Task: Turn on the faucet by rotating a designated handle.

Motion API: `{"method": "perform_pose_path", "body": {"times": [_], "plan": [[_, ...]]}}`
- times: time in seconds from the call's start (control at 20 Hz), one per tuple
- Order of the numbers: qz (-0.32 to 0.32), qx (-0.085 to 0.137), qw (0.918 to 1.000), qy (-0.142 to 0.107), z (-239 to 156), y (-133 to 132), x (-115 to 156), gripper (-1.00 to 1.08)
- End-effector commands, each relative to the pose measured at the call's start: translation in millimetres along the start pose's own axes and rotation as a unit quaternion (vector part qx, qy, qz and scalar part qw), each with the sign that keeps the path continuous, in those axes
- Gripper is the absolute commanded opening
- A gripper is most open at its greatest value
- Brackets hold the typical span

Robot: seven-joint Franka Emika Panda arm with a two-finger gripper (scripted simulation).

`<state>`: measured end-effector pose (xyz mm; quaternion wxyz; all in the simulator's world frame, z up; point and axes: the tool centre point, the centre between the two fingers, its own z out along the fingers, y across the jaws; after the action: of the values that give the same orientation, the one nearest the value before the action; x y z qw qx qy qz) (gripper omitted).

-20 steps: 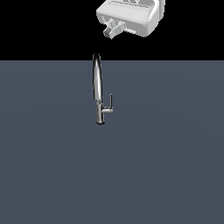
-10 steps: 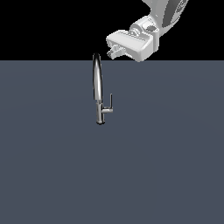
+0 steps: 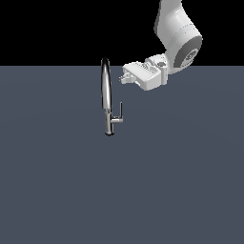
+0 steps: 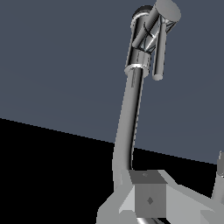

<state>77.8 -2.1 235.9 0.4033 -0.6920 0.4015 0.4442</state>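
While my hand [image 3: 122,77] hangs in the air at the exterior view's right of the faucet [image 3: 106,97], near the top of its arched spout, it touches nothing. My white arm [image 3: 177,33] reaches down from the upper right of that view, and the hand points toward the spout, a small gap apart from it. I cannot tell how far my fingers stand apart: in the exterior view they are too small to read, and in the wrist view only a grey part of them with a dark pad shows at the picture's bottom. They hold nothing.

The faucet stands upright on the dark grey counter [image 3: 181,181], a slim chrome gooseneck on a short round base. Its handle [image 3: 119,114] sticks out low on the side toward the exterior view's right: a short level stub from the base and a thin bar rising upright from its end. The handle is below my hand and apart from it. In the wrist view the handle [image 4: 160,46] shows beside the base, with the chrome pipe [image 4: 131,113] running from there toward my hand
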Motion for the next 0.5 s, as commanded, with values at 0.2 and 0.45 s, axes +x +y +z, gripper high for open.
{"method": "perform_pose_path", "body": {"times": [0.2, 0.45], "plan": [[0.054, 0.055, 0.9951, -0.061, 9.2, -8.3, 50.9, -1.0], [0.086, 0.087, 0.9878, -0.097, 17.8, -11.3, 80.9, -1.0]]}}
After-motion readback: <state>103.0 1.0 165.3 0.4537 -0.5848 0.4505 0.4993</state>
